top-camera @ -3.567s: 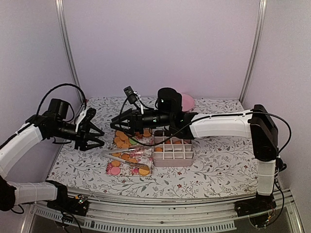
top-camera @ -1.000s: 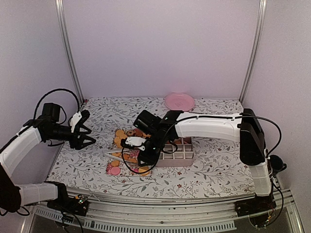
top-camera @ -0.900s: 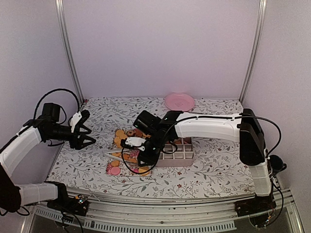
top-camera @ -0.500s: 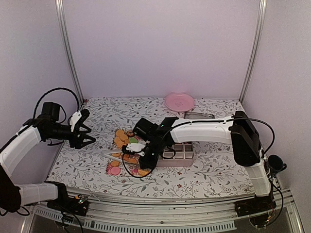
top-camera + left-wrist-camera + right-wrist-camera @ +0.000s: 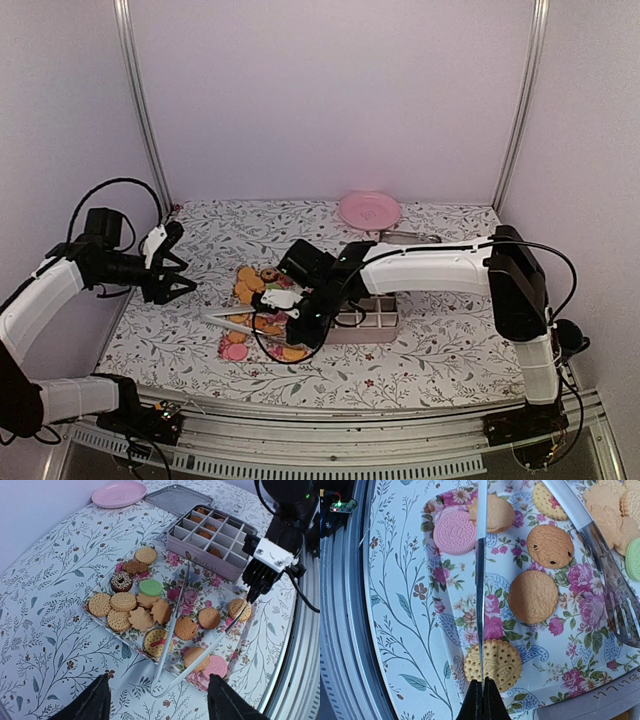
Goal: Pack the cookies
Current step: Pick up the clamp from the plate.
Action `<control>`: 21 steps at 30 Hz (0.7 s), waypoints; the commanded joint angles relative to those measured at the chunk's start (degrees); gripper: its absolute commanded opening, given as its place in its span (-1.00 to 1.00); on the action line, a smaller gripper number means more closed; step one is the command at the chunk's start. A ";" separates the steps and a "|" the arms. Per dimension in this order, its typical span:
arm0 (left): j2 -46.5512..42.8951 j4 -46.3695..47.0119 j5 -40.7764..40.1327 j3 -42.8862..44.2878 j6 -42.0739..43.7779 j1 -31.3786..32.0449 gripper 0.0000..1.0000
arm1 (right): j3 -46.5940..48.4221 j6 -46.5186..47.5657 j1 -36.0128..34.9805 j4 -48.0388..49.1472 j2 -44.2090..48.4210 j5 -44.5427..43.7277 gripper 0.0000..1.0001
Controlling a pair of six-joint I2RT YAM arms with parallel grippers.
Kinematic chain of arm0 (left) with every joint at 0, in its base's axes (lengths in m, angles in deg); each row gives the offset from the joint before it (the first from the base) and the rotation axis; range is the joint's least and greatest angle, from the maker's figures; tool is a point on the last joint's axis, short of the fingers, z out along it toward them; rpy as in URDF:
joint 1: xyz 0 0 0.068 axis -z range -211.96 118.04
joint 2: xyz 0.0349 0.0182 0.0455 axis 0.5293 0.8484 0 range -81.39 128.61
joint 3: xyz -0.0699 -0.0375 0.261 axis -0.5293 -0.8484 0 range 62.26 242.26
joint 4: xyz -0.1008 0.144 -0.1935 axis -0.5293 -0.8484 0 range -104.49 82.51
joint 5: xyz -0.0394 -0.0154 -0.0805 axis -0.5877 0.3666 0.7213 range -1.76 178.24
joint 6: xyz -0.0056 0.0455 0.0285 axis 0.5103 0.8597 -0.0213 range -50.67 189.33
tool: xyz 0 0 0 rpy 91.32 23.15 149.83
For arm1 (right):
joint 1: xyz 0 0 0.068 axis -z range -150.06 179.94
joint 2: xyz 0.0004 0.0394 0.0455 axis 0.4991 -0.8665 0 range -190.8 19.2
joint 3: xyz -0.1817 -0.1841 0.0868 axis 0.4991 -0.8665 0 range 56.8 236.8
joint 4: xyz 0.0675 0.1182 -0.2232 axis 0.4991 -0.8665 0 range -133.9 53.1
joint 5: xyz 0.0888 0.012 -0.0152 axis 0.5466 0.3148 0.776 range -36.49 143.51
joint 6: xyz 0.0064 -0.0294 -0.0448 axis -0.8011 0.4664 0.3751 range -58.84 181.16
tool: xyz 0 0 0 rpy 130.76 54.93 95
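Pinching one thin tongs (image 5: 480, 580) arm w/ R gripper (image 5: 482, 700) fully closed, just above a golden cookie (image 5: 492, 665); L gripper (image 5: 157, 690) wide, empty, well apart. Cookies (image 5: 533, 596) mostly on floral tray (image 5: 492, 625), few in tin (image 5: 205, 555). Risk: slick edge-on grip slipping or twisting on lift, sweeping cookies off.

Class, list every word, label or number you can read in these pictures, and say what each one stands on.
"BULLI": on the side wall of the divided tin. This is the only text that can be read, and there may be more letters.
Embossed stamp on the pink cookie: too blurred to read.
The tongs and the other cookies: no readable marks.
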 commanded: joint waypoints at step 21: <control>-0.06 -3.84 24.30 11.78 -9.12 -8.13 0.92 | -21.91 -38.01 5.38 74.51 23.24 32.63 -1.00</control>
